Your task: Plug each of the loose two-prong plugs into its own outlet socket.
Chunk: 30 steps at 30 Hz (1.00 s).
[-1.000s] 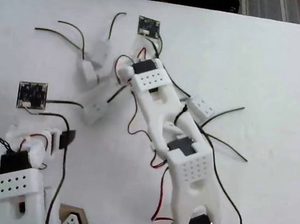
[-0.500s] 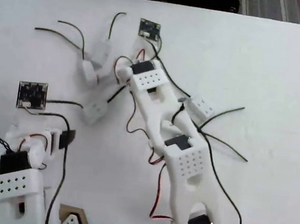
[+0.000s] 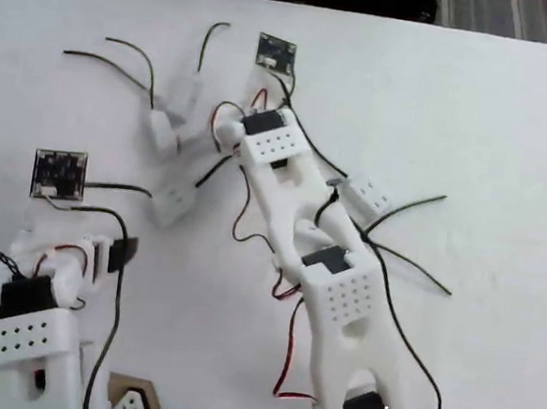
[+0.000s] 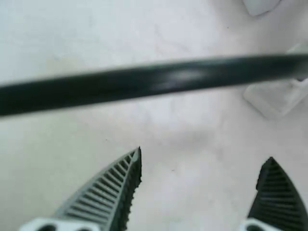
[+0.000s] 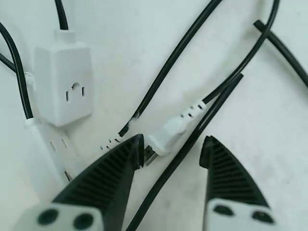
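Plug (image 5: 174,128) by parted right gripper (image 5: 174,143), socket (image 5: 63,84) near

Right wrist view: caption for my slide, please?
Open right gripper over a white two-prong plug, white outlet socket nearby.

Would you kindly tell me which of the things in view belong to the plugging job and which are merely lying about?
Job: two-prong plug; outlet socket; second socket block; black cords; right tool, open beside the plug; left tool, open.

Not the job: small circuit board; another board; both perhaps rig parts; white table.
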Available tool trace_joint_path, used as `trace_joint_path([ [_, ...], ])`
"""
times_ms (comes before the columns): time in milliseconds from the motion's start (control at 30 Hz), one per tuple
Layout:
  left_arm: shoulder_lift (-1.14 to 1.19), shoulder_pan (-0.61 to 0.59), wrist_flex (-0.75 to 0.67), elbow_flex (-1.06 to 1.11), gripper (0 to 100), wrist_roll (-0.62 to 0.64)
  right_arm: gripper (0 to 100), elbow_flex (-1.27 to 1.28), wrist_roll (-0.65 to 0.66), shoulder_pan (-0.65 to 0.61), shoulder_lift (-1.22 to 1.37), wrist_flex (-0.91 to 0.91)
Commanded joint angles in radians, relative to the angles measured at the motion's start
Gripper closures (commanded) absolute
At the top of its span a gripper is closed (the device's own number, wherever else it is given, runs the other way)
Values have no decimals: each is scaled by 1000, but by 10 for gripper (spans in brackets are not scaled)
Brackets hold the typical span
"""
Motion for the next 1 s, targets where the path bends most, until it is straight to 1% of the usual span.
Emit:
trace_joint_path([
  [0,-21,-8,-18,-5,631,-6,816,-48,-51,10,-18,-13],
  [133,-21,-8,-18,-5,631,-6,818,-48,-100,10,-8,-15],
  [333,-21,-8,-18,-5,631,-8,818,-95,-100,4,68,-4],
  [467,-21,-8,-18,-3,631,-8,820,-146,-101,13,96,87],
  [567,-21,-8,-18,-3,631,-8,877,-175,-157,24,101,148],
  [700,-21,-8,-18,-3,631,-8,981,-186,-167,53,97,162],
  [800,-21,-8,-18,-3,631,-8,977,-183,-167,65,96,165],
  [967,-21,-8,-18,-3,631,-8,981,-186,-166,59,62,236],
])
